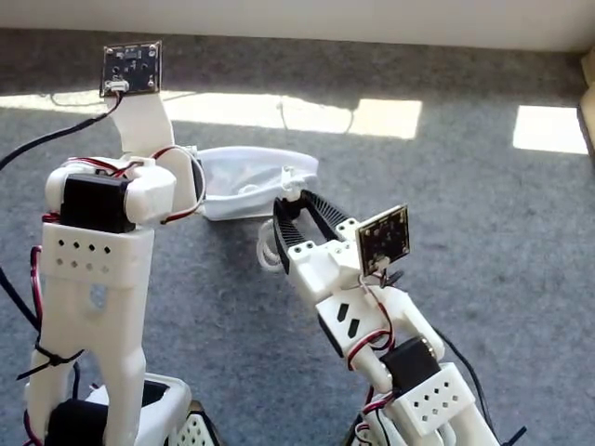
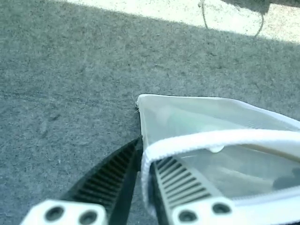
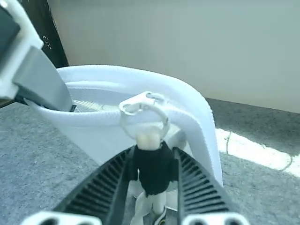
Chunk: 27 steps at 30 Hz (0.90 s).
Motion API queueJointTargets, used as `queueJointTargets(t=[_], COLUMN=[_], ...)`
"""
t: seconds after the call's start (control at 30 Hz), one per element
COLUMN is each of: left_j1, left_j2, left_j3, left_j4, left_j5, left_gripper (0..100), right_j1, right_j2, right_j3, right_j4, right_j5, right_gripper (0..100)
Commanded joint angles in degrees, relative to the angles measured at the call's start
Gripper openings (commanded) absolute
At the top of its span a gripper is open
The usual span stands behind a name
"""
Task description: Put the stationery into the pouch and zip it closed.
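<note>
Pouch (image 1: 246,186) of white mesh hangs above the grey carpet (image 1: 483,279) between my two arms, with its mouth open, and I hold it at both ends. Pale shapes show through the mesh, but I cannot tell which stationery they are. My left gripper (image 2: 143,150) is clenched on the rim at one end; one finger seems to be inside the mouth and the other outside. My right gripper (image 3: 153,152) is closed around the black pull tab (image 3: 152,173) at the other end, and this tab hangs from the ring (image 3: 143,110) of the zip slider.

I think the biggest danger is at the left end. I hold only a thin edge there, so a strong pull on the zip can drag it out. The finger inside the mouth would also block the slider near the end. The small tab can slip from my right grip, or mesh can catch in the slider. I find no readable writing on the pouch or the tab.
</note>
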Motion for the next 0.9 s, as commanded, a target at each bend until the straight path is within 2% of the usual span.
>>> queueJointTargets(t=[0.0,0.13,0.3,0.37,0.47,0.57,0.63,0.87], left_j1=[-0.4,-0.4,-0.4,-0.4,-0.3,-0.3,0.2,8.2], left_j2=[-0.2,-0.2,-0.5,-0.5,-0.3,0.0,0.0,0.0], left_j3=[0.0,0.9,2.2,2.0,2.3,2.4,2.0,0.8], left_j4=[-0.4,-1.3,-4.1,-5.1,-7.2,-8.2,-8.4,-11.3], left_j5=[-0.5,-0.5,-0.7,-3.6,-7.3,-7.5,-7.5,-11.0], left_gripper=[1,1,1,1,8,21,26,26], right_j1=[0.7,0.6,0.6,0.6,0.4,-2.9,-4.4,-5.1], right_j2=[-1.4,-1.9,-8.8,-10.4,-10.5,-10.5,-10.5,-10.9], right_j3=[-0.5,-0.9,-5.8,-8.7,-11.9,-13.5,-14.8,-17.7], right_j4=[-1.5,3.5,19.3,25.3,32.0,37.8,42.5,52.6], right_j5=[2.9,8.1,8.5,8.5,9.2,12.8,13.6,14.1], right_gripper=[0.3,0.5,0.5,0.5,0.5,0.5,0.5,0.5])
